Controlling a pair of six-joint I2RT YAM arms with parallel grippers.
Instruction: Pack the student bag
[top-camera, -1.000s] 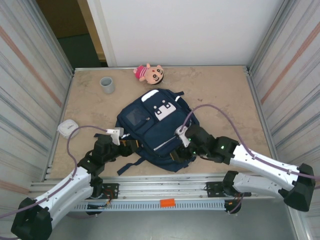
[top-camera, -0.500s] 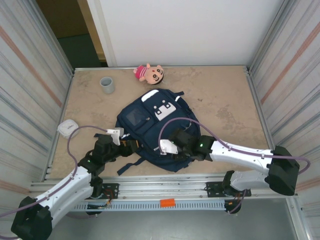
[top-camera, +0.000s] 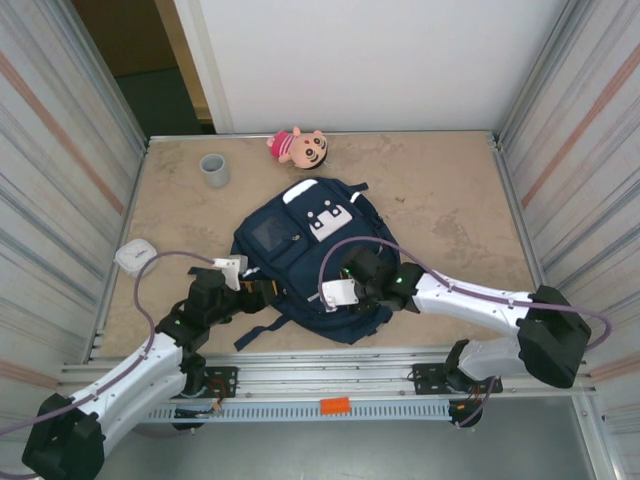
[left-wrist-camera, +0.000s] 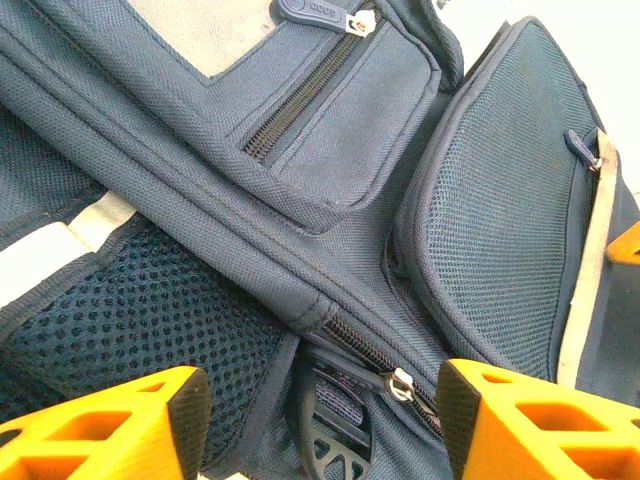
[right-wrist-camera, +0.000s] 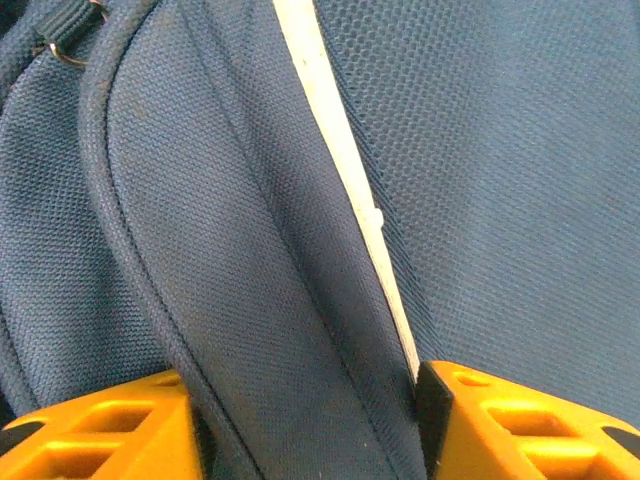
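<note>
student bag (top-camera: 300, 250) zipped, nothing packed | left end effector (left-wrist-camera: 320, 400) wide, zipper pull (left-wrist-camera: 400, 383) between fingers | right end effector (right-wrist-camera: 305, 400) straddles bag ridge, grip unclear

The student bag (right-wrist-camera: 250, 200) runs past every edge; the right hand (right-wrist-camera: 310, 410) is cut at 6 o'clock, its grip unclear.

Arms (top-camera: 130, 372): white shells, black joints. A purplish cable (top-camera: 160, 262) loops behind each gripper (left-wrist-camera: 318, 425) — its fingers (left-wrist-camera: 100, 430) orange, hollow-celled.
</note>
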